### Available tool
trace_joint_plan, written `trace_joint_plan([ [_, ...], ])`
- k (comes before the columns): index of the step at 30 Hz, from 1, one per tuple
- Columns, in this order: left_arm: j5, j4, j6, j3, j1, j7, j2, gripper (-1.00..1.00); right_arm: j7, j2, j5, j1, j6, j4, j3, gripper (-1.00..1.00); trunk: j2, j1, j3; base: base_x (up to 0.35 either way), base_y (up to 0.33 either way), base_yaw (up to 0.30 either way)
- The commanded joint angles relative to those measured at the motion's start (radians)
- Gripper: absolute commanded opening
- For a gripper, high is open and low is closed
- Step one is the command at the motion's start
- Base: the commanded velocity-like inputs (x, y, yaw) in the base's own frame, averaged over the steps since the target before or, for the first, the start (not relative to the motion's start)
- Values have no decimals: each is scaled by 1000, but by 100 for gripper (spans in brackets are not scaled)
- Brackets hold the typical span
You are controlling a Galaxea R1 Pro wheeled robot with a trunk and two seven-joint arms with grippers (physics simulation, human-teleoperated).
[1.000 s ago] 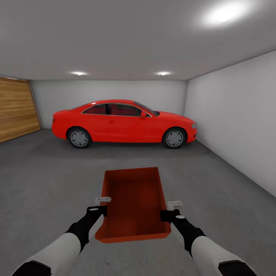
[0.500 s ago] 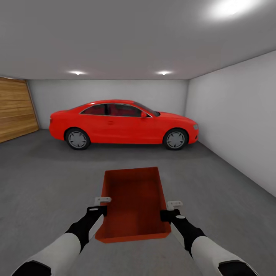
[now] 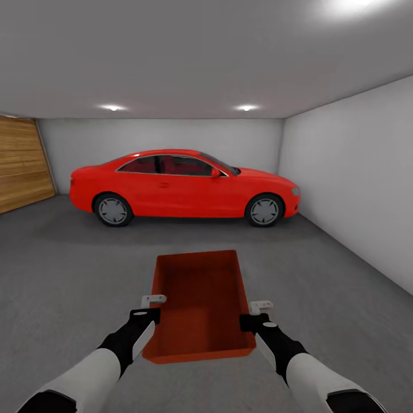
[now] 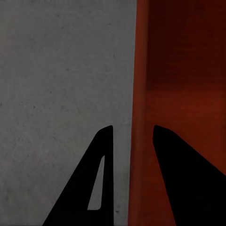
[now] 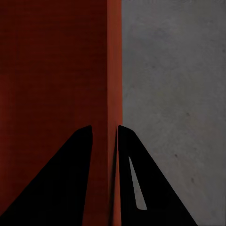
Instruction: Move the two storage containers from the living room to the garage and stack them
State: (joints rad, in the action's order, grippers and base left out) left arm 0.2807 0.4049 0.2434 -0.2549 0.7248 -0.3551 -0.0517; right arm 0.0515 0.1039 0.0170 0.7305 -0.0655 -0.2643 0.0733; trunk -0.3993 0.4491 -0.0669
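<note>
Garage walls (image 3: 350, 172) stood plain grey around rough concrete floor (image 3: 69, 269), a red coupe (image 3: 183, 186) parked beyond. Above the floor hung one storage container (image 3: 201, 304), the left gripper (image 4: 132, 141) and right gripper (image 5: 106, 136) each pinching a side wall.

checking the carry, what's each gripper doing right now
Left gripper: shut on the storage container, gripping its left wall.
Right gripper: shut on the storage container, gripping its right wall.

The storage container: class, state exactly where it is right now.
In the head view the storage container is held low and centred between the left hand and right hand, above the concrete floor, short of the red car.
</note>
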Motion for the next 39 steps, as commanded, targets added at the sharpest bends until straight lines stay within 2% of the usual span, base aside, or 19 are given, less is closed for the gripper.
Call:
trace_joint_plan([
  [1,-8,5,-69,-7,1,-15,2,-100,14,-1,17,0,-7,0,8,-100,-1,1,0,322,0,0],
  [39,-8,5,-70,-7,1,-15,1,-100,13,-2,17,0,-5,0,10,-100,-1,1,0,322,0,0],
])
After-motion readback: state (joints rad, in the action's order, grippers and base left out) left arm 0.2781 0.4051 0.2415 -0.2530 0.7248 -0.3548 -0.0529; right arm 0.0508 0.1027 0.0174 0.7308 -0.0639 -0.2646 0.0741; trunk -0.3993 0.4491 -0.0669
